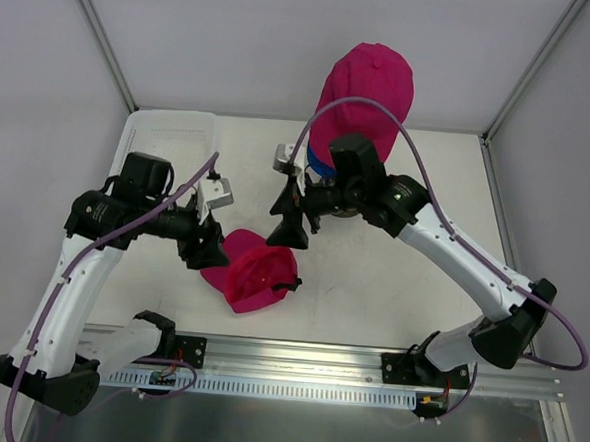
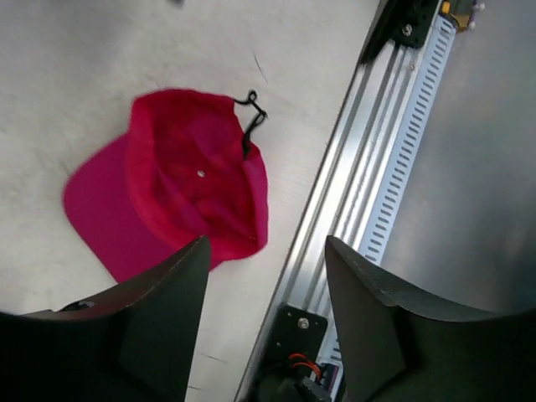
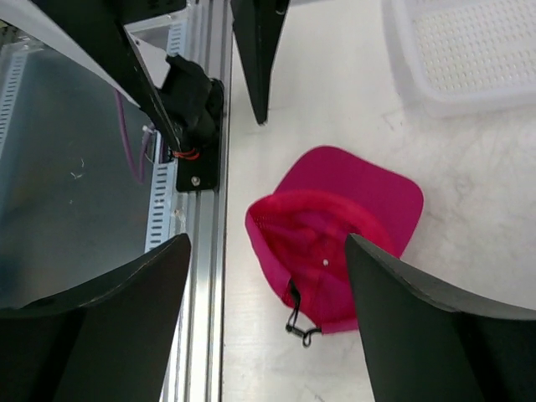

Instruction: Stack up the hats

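Left gripper (image 2: 266, 251) and right gripper (image 3: 266, 247) both spread, empty — loose pink hat (image 1: 252, 276) lies flat near the front rail (image 1: 317, 355), so we'd pinch its crown fabric by the strap (image 2: 251, 117), lift clear, seat it squarely over the stacked pink hat (image 1: 365, 90) at the back.
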{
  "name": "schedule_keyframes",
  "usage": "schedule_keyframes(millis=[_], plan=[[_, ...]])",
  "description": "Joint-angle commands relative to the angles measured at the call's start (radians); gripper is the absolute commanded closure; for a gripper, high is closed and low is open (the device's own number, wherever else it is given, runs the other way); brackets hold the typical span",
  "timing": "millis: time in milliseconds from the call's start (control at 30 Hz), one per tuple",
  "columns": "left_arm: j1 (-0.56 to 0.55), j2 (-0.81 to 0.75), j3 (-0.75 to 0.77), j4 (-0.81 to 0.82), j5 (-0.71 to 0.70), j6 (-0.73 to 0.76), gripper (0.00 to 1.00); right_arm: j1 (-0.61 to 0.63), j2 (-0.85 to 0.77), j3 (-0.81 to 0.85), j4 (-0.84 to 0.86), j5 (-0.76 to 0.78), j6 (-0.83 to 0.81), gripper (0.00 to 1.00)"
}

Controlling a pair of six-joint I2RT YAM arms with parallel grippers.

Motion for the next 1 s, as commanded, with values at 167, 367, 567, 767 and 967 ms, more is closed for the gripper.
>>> schedule_keyframes(millis=[167, 367, 567, 767, 967], plan=[[0.374, 0.170, -0.193, -0.063, 0.127, 0.001, 0.37, -0.114, -0.210, -0.081, 0.001, 0.068, 0.041, 0.19], [0.500, 0.458, -0.199, -0.110, 0.106, -0.010, 0.34, -0.173, -0.302, -0.085, 0.002, 0.121, 0.064, 0.17], [0.505, 0.625, -0.206, -0.113, -0.032, -0.005, 0.33, -0.240, -0.325, -0.094, 0.004, 0.132, 0.109, 0.16], [0.503, 0.711, -0.286, -0.076, -0.114, 0.010, 0.34, -0.275, -0.349, -0.100, 0.006, 0.137, 0.087, 0.16], [0.447, 0.591, -0.349, -0.033, -0.071, 0.170, 0.31, -0.306, -0.346, -0.100, 0.006, 0.124, 0.079, 0.16]])
